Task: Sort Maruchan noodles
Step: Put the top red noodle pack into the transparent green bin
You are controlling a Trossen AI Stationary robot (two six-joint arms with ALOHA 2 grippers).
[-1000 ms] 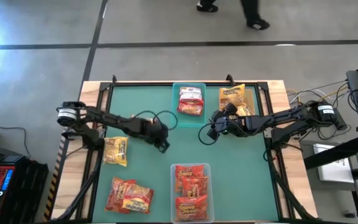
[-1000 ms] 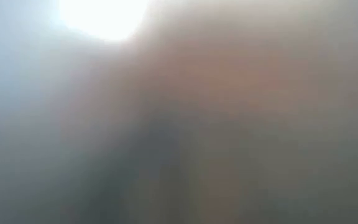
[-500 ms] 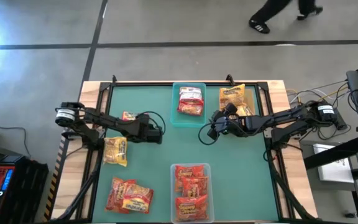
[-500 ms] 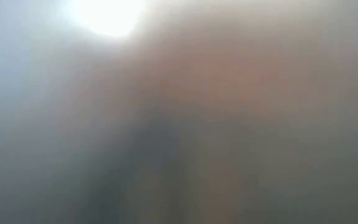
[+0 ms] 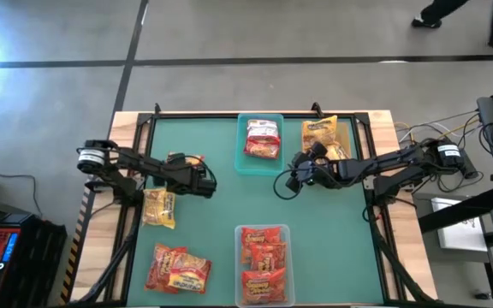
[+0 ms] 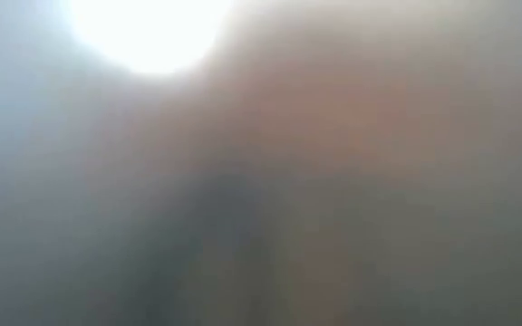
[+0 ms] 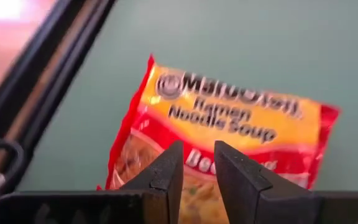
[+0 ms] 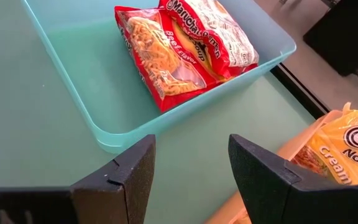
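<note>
**Left gripper over a packet at the table's left side, right gripper parked by the teal bin**

Here's the packet in play: a red-and-yellow ramen packet (image 7: 219, 143) lying flat on the green table (image 5: 229, 205) near the left rail, label up. The left gripper (image 7: 197, 165) sits right above it, fingers (image 7: 166, 174) drawn close together with only a narrow slot between them, and nothing pinched in that slot. From above, the left gripper (image 5: 202, 180) covers most of that packet (image 5: 178, 160), so whether the tips touch the wrapper cannot be told.

Over to the right gripper (image 8: 191, 168): fingers (image 8: 263, 174) set well apart, empty, hovering just beside the teal bin (image 8: 166, 121). Inside the bin, red-and-white packets (image 8: 185, 46) lie stacked at a slant. Just past the right gripper, at the table's far right, yellow packets (image 8: 344, 149) rest in a loose heap.

Widening out in the high view: a yellow packet (image 5: 159, 208) lies near the left arm, two red-orange packets (image 5: 178, 269) sit at the near left corner, and a clear bin (image 5: 264, 233) at the near edge holds more red-orange packets (image 5: 264, 261). The low view is a total blur, nothing readable there.
</note>
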